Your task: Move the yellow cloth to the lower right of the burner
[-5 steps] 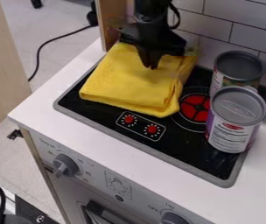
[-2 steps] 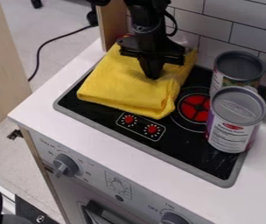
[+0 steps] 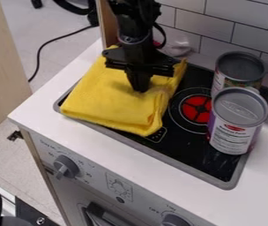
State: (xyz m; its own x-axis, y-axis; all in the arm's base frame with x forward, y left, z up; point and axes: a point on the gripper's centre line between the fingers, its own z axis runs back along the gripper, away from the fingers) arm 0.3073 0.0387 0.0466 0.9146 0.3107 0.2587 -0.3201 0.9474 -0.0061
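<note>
Camera view shows the end effector (image 3: pixel 140 90) narrow, tips touching the yellow cloth (image 3: pixel 108 102).

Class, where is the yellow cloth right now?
In the camera view, the yellow cloth lies left of centre, over the left part of the black stovetop, left of the red burner.

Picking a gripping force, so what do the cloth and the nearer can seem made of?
The yellow cloth looks like soft, matte microfiber or terry, judging by its fuzzy, rounded folds. The nearer can seems to be metal: grey, shiny ridged rim, with a printed label, likely paper.
</note>
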